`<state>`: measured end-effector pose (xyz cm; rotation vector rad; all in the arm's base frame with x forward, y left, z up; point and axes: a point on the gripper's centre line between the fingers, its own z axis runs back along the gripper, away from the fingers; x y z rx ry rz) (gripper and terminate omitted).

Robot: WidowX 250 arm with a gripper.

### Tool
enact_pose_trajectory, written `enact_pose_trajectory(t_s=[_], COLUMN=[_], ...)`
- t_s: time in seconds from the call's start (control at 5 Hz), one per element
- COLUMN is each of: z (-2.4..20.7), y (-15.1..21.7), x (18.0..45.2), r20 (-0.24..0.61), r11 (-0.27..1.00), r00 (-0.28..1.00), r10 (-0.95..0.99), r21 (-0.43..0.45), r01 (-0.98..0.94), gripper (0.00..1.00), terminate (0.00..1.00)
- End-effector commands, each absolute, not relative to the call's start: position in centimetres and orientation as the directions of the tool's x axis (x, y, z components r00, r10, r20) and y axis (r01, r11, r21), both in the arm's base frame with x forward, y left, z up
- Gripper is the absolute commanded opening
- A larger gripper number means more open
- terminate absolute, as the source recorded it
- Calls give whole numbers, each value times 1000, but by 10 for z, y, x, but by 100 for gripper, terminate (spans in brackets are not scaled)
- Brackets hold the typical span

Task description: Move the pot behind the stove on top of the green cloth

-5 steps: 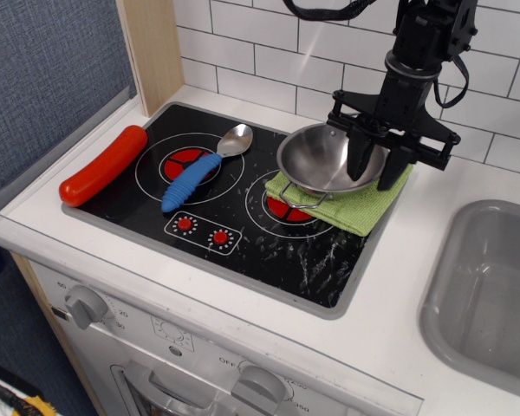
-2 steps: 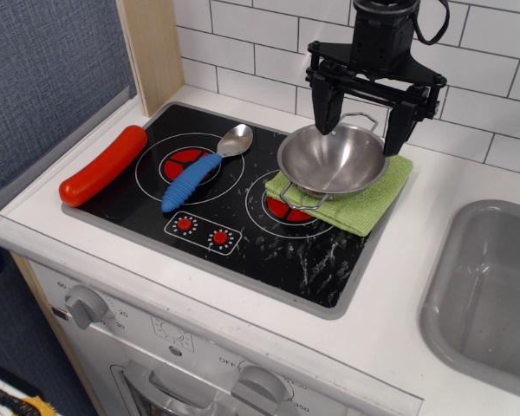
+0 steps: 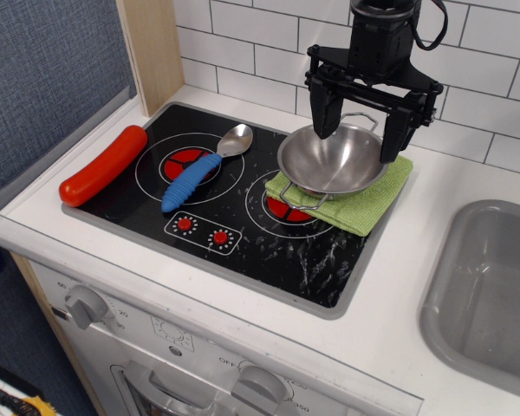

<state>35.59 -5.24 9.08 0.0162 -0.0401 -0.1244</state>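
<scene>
One arm works this toy kitchen counter; positions below are given relative to the stove (image 3: 234,204). At the stove's far left edge lies a red sausage (image 3: 103,165), partly off the black glass. On the left burner rests a spoon (image 3: 204,165) with a blue ribbed handle. At the stove's right rear corner lies the green cloth (image 3: 357,201), overlapping the right burner and the white counter (image 3: 390,286). The pot (image 3: 331,161) sits on the cloth, its front loop handle overhanging the cloth toward the burner. Above the pot's rear half hangs the gripper (image 3: 364,108), fingers spread wide and holding nothing; one finger (image 3: 322,108) stands at the pot's left rear rim, the other at its right rim, and whether either touches the metal cannot be told. The placement appears done.

Risks, as judged: the fingers straddle the rim closely, so a sideways departure could catch the rear wire handle or the rim and drag the pot off the cloth. The pot looks set toward the cloth's front-left edge, so a small nudge might tip it onto the burner.

Surroundings: glossy, scuffed black glass; a white tiled wall behind the stove; a grey sink (image 3: 490,286) to its right; oven knobs below its front edge.
</scene>
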Motion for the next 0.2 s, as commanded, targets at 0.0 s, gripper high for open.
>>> enact_pose_trajectory(t_s=[0.0], z=[113], y=[-47], x=[356], r20=[105], r11=[993], r00=[988], r10=[-116], r21=[16], r01=[115], gripper=[100], terminate=[100])
